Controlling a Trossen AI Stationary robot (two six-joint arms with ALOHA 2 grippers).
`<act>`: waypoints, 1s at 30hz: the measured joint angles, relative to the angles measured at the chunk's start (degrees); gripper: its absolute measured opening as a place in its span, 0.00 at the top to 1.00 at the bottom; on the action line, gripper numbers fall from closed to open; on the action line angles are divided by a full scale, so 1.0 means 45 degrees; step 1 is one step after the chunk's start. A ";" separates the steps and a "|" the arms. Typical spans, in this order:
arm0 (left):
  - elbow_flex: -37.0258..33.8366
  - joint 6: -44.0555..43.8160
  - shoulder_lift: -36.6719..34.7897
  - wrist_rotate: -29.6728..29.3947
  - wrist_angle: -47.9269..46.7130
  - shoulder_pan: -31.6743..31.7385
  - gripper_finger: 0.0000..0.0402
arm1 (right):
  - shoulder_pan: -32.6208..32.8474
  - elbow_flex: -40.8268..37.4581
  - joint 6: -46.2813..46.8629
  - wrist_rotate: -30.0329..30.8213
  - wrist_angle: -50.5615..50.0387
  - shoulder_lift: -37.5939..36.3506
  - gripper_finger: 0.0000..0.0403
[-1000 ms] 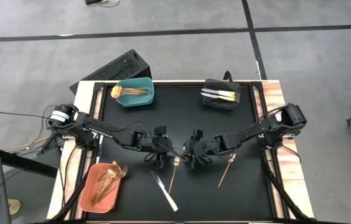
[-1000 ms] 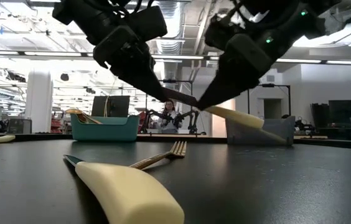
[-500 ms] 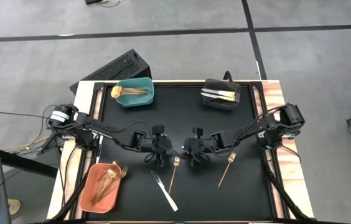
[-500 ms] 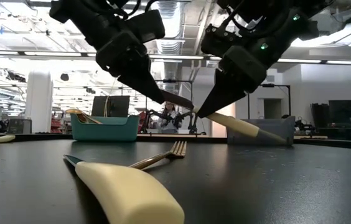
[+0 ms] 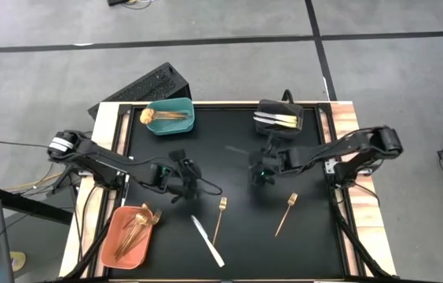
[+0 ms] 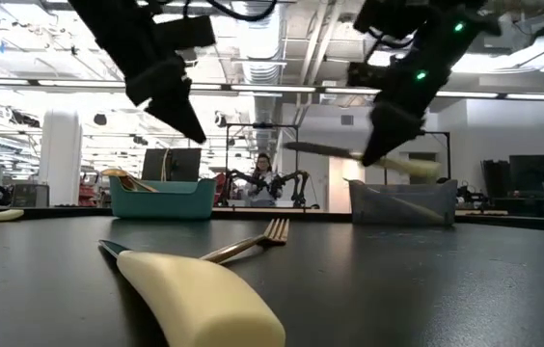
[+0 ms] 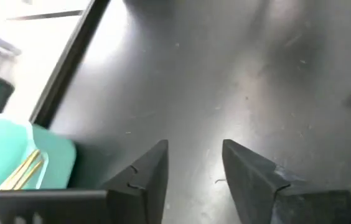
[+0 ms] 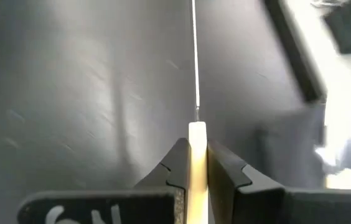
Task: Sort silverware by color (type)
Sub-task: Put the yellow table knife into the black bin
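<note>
my right gripper (image 8: 191, 163) is pinched on the white-handled knife (image 8: 195, 74), its long axis running straight ahead of my fingers, the black bin (image 5: 279, 119) just beyond, farther from me than my left gripper (image 7: 194, 171), parted and empty.

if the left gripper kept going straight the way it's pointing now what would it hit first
Probably the bare black table. The left gripper, fingers apart and empty, aims down at it; the teal bin sits off to one side. Depth is uncertain.

Overhead, table-level, two wrist views
</note>
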 joint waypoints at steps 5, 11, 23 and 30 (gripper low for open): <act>0.0013 -0.1338 -0.0644 -0.0613 -0.0983 -0.0674 0.59 | -0.1406 -0.0187 -0.2463 0.0944 -0.0294 -0.1154 0.86; -0.0004 -0.3074 -0.0713 -0.1439 -0.2449 -0.1276 0.58 | -0.3605 -0.0192 -0.4676 0.1060 0.0106 -0.1686 0.86; -0.0005 -0.5537 -0.0670 -0.1697 -0.4572 -0.2034 0.58 | -0.7335 -0.0694 -0.7831 -0.1998 0.1536 -0.1449 0.86; -0.0005 -0.6535 -0.0668 -0.1797 -0.5308 -0.2163 0.58 | -0.8784 -0.2192 -0.9040 -0.3272 0.3442 -0.1436 0.82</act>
